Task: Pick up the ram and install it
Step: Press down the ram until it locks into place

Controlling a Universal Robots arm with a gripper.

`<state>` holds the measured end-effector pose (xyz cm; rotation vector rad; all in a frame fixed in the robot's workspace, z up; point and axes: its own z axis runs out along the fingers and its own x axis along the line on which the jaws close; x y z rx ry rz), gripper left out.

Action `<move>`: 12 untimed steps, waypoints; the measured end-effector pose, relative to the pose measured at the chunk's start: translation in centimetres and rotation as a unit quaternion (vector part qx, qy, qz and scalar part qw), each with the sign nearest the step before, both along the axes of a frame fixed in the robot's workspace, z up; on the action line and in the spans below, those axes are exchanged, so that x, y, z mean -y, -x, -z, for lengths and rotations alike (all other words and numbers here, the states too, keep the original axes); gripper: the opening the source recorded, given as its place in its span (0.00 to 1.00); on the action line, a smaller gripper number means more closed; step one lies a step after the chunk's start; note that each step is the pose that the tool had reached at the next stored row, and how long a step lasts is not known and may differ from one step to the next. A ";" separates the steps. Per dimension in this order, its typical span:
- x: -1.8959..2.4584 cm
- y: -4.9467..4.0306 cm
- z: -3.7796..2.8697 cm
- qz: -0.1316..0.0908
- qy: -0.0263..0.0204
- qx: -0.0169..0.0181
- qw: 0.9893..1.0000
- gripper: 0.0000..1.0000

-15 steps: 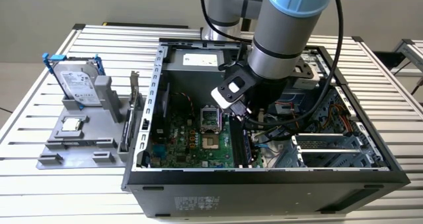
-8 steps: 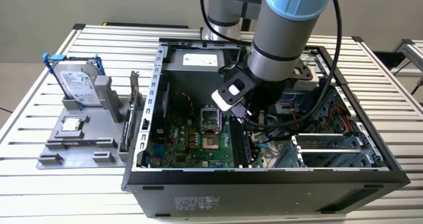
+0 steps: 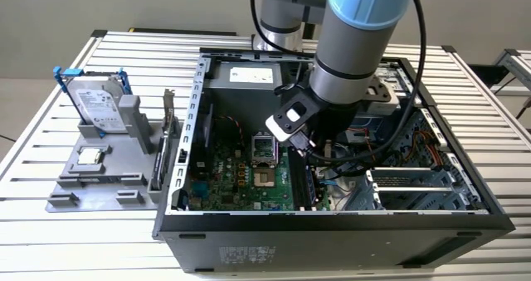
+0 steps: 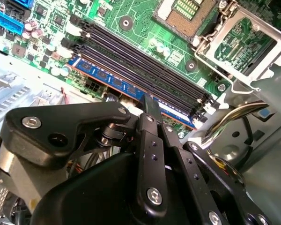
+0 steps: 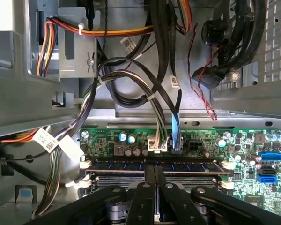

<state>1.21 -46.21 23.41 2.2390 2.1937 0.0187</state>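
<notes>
Down inside the open computer case (image 3: 332, 222), the claw (image 4: 152, 105) is pinched shut, fingertips together, touching the ram (image 4: 126, 86) — blue stick seated in the motherboard's (image 4: 145, 28) outermost slot, beside empty black slots.

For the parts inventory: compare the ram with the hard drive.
The ram is a thin blue stick; the hard drive is a broad silver block in a blue frame. The ram sits in a slot of the motherboard inside the case; the hard drive stands upright on the grey tray outside it. Both stand on edge.
</notes>
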 end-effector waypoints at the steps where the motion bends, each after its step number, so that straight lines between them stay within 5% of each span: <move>1: -0.07 0.00 0.10 0.000 0.000 0.000 1.000 0.00; 12: -0.42 0.00 0.39 0.000 0.000 0.002 1.000 0.00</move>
